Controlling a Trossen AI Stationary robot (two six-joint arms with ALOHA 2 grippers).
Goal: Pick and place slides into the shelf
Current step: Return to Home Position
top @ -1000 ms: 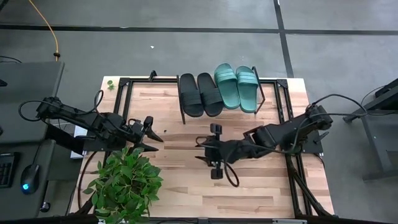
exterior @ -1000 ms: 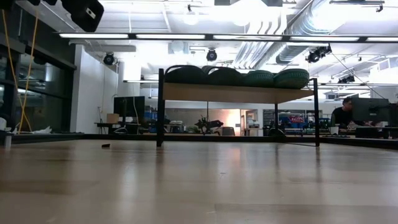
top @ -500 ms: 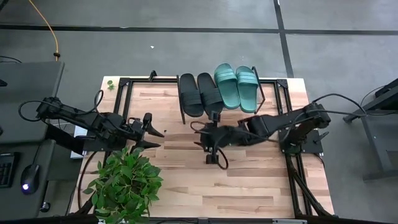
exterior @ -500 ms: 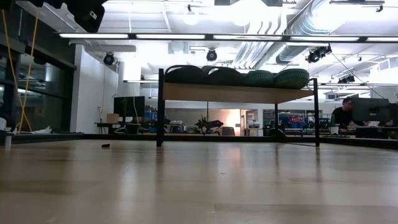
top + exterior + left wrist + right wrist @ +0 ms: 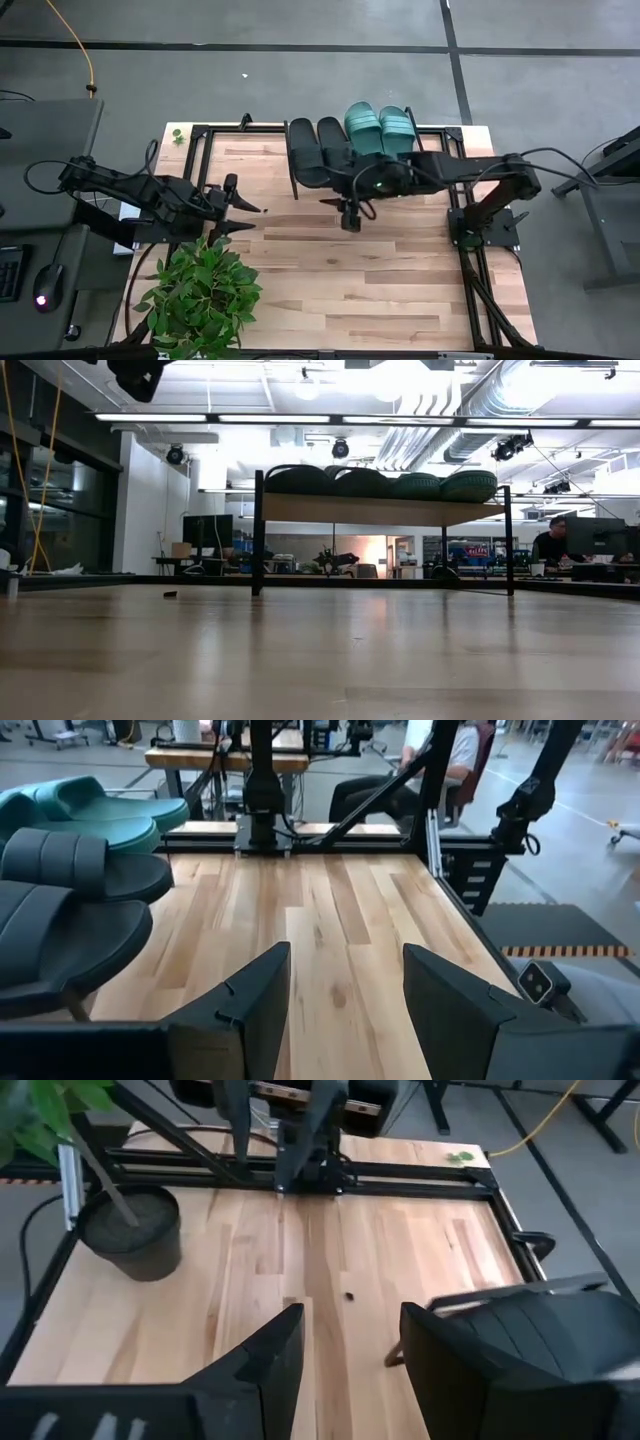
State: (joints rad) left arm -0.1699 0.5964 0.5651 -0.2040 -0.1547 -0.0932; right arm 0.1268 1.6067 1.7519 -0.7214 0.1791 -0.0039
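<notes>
The shelf [image 5: 380,510] stands at the table's far middle. Two black slides [image 5: 320,150] and two teal slides [image 5: 380,135] lie side by side on its top, resting on their soles. My right gripper [image 5: 342,203] hovers open just in front of the black slides, one of which shows beside its fingers in the right wrist view [image 5: 540,1330]. My left gripper [image 5: 252,217] waits open near the table's left edge. It faces across the table, with the black slides [image 5: 60,920] and teal slides [image 5: 90,805] off to one side.
A potted plant [image 5: 200,295] stands at the near left corner; its pot [image 5: 135,1230] shows in the right wrist view. Black frame rails [image 5: 465,200] run along the table's sides and far edge. Bare wood lies between the shelf and the near edge. A person [image 5: 440,760] sits beyond the table.
My right gripper has swung from the table's middle toward the far edge, up to the front of the shelf beside the black slides. It has stayed open. The slides have not moved.
</notes>
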